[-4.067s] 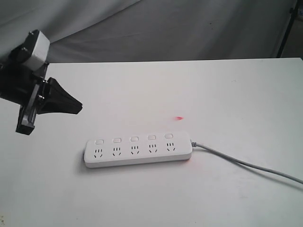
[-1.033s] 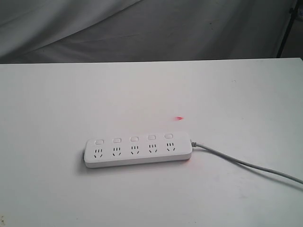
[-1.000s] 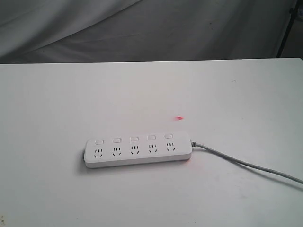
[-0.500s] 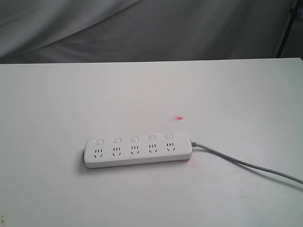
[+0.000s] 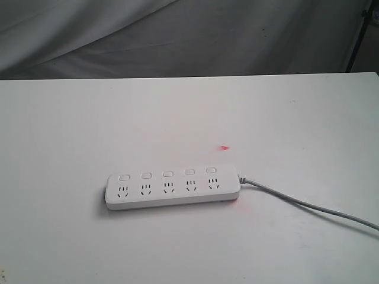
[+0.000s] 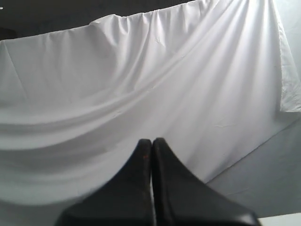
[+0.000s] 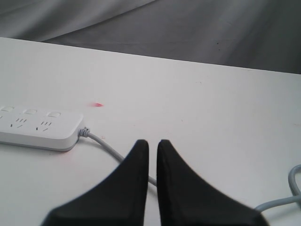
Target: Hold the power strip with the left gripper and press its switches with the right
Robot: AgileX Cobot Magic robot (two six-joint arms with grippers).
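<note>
My left gripper [image 6: 151, 146] and right gripper [image 7: 153, 146] are shut, empty; unheld strip [image 5: 173, 189], lower centre, may slide when pressed

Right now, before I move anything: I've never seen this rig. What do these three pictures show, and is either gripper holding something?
This is a two-armed robot. The wide picture comes from a camera off the arms; neither arm shows in it. On the white table lies a white power strip with five switches and a grey cord trailing right; a small red spot sits beyond it. The other two pictures come from wrist cameras. The left gripper faces a white cloth, fingers shut, empty. The right gripper faces the strip's cord end, fingers almost together, also empty. Nothing touches the strip.
</note>
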